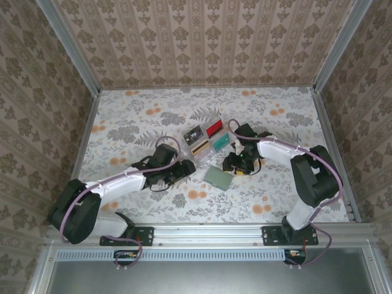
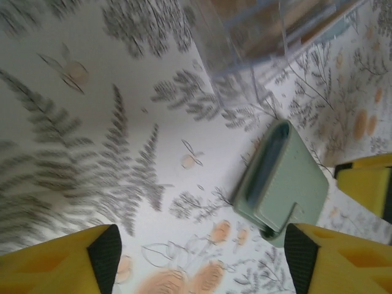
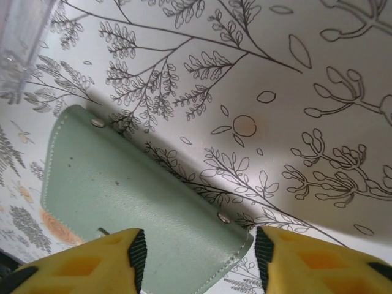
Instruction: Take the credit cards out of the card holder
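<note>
The card holder (image 1: 218, 177) lies folded shut on the floral table (image 1: 135, 122). The left gripper (image 1: 186, 169) is just to the holder's left, its fingers spread wide with bare cloth between them. In the left wrist view the holder sits ahead, nearer the right-hand finger, and its open edge shows dark layers too blurred to read as cards. The right gripper (image 1: 236, 165) is just right of the holder and slightly beyond it, jaws likewise apart. In the right wrist view its yellow fingers (image 3: 92, 263) hide the holder's near edge (two small studs (image 3: 97, 122) show along one side), and I cannot tell whether they touch it. Beyond the holder stands a clear divided box (image 1: 207, 139) containing the black card (image 1: 193, 133), red card (image 1: 214, 128), tan card (image 1: 199, 147) and teal card (image 1: 220, 143).
</note>
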Controlling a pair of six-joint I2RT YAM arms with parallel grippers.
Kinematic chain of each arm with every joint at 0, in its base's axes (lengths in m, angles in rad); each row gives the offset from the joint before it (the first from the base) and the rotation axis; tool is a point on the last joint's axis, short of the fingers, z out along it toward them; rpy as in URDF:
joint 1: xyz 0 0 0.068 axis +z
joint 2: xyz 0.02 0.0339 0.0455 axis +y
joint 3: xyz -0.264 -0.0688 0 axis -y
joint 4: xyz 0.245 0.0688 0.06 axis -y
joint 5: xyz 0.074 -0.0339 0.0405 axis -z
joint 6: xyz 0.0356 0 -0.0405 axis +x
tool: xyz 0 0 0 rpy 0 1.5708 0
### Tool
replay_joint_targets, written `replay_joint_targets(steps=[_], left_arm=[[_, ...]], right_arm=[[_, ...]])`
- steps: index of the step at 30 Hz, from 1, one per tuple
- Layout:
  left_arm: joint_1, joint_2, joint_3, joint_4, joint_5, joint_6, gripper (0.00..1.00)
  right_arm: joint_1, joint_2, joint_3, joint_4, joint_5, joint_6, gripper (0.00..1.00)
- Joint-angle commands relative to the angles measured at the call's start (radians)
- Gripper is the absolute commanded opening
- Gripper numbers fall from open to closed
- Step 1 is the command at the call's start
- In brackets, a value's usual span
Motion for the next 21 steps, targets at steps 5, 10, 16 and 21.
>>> replay_joint_targets(steps=[5, 10, 16, 21], left_arm=[[-0.118, 0.094, -0.023, 0.175, 0.002, -0.179, 0.69], [-0.159, 0.157, -0.035, 0.261, -0.016, -0.228, 0.65], [-0.160, 0.173, -0.033, 0.294, -0.045, -0.219, 0.62], [-0.160, 0.180, -0.037, 0.328, -0.058, -0.211, 0.57]], right_arm=[[0.033, 0.009, -0.041, 0.034, -0.032, 0.031, 0.48], [0.073, -0.020, -0.098, 0.133, -0.028, 0.117, 0.48], [0.097, -0.038, -0.115, 0.168, -0.057, 0.151, 0.47], [0.093, -0.077, -0.088, 0.133, 0.020, 0.115, 0.46]])
